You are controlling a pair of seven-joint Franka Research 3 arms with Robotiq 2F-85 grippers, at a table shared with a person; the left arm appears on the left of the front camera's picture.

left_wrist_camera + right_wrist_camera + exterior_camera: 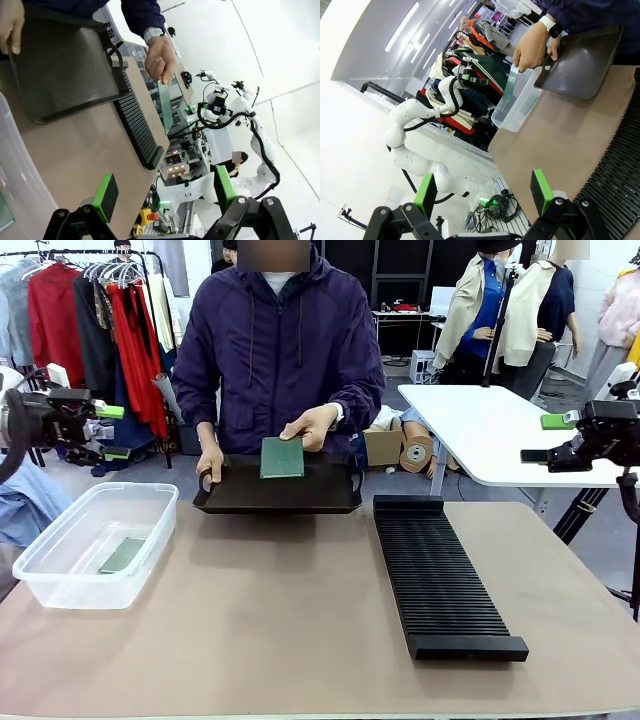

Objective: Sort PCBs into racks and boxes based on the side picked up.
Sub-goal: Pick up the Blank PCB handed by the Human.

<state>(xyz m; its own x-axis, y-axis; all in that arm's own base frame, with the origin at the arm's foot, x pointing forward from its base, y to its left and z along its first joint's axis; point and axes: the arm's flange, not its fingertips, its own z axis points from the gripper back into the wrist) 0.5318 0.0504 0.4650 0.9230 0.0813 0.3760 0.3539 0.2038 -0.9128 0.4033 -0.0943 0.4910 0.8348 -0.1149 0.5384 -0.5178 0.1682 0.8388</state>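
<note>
A person at the far side holds a green PCB (282,457) upright over the shallow black tray (330,495), pinched in one hand (312,425); the other hand grips the tray's left edge. The same PCB (165,100) (512,82) appears edge-on in both wrist views. A second PCB (122,555) lies flat in the clear tub (60,585) at the table's left. The long black ribbed rack (440,575) lies on the right with its slots bare. My left gripper (113,432) (165,192) hangs open, off the table's left. My right gripper (545,438) (483,192) is open at the right, above the table.
A white table (490,430) stands behind on the right, and a clothes rail (90,310) on the left. The brown tabletop (270,620) lies bare between tub and rack. The tub (517,107) and rack (620,170) both lie in view of my right wrist.
</note>
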